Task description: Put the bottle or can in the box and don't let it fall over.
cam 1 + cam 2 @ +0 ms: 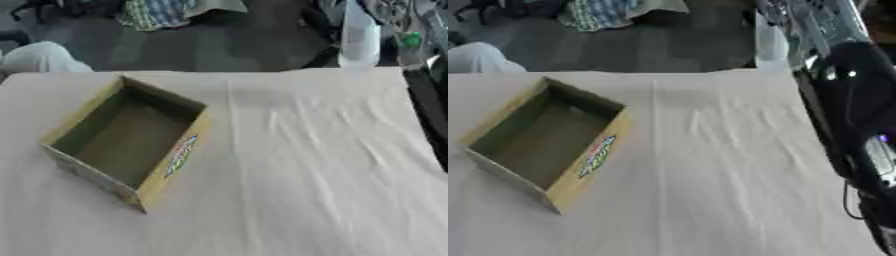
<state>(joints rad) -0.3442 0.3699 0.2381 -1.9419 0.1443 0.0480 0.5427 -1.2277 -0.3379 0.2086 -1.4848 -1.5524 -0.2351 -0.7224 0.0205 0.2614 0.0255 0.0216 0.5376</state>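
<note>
box (171,161) open-topped, askew, left on table (332,165) | right side bare

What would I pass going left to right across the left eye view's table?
Open cardboard box on the left → bare wrinkled tablecloth in the middle → a pale bottle at the far right edge, with the robot's dark arm beside the table.

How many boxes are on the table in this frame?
1. The open, empty cardboard box sits on the left part of the cloth-covered table. No bottle or can is discernible on the table.
</note>
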